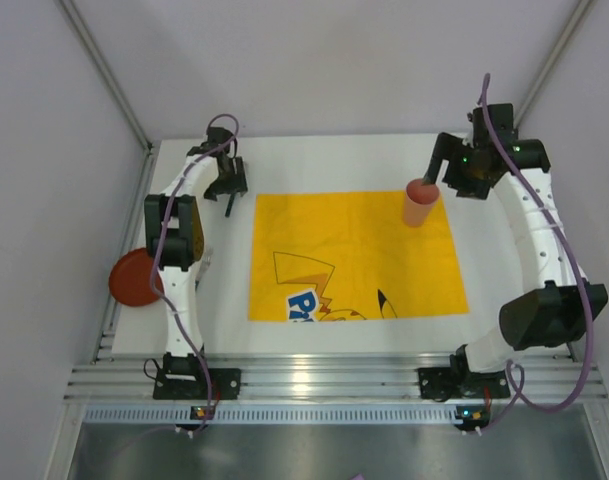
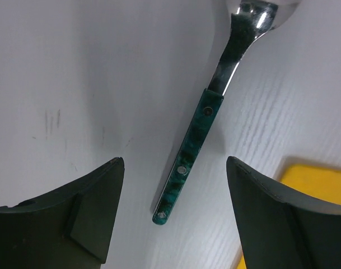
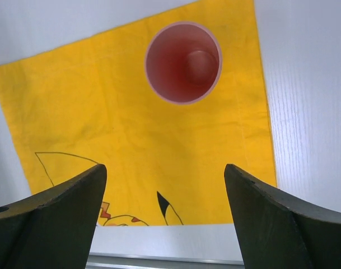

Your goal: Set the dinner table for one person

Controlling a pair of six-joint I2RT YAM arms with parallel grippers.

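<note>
One cup, one yellow cloth, one red plate, one green-handled utensil. Spread wide, the left gripper straddles the utensil without touching it. The right gripper, equally wide, holds nothing above the cloth.

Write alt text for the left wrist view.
A green-handled spoon lies on the white table between the open fingers of the left claw, touching neither. Its head is cut off by the top edge, and a corner of yellow cloth shows at lower right.

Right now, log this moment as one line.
left gripper: open over spoon | right gripper: open, clear of cup | cup: upright on yellow cloth | plate: off cloth, left
</note>
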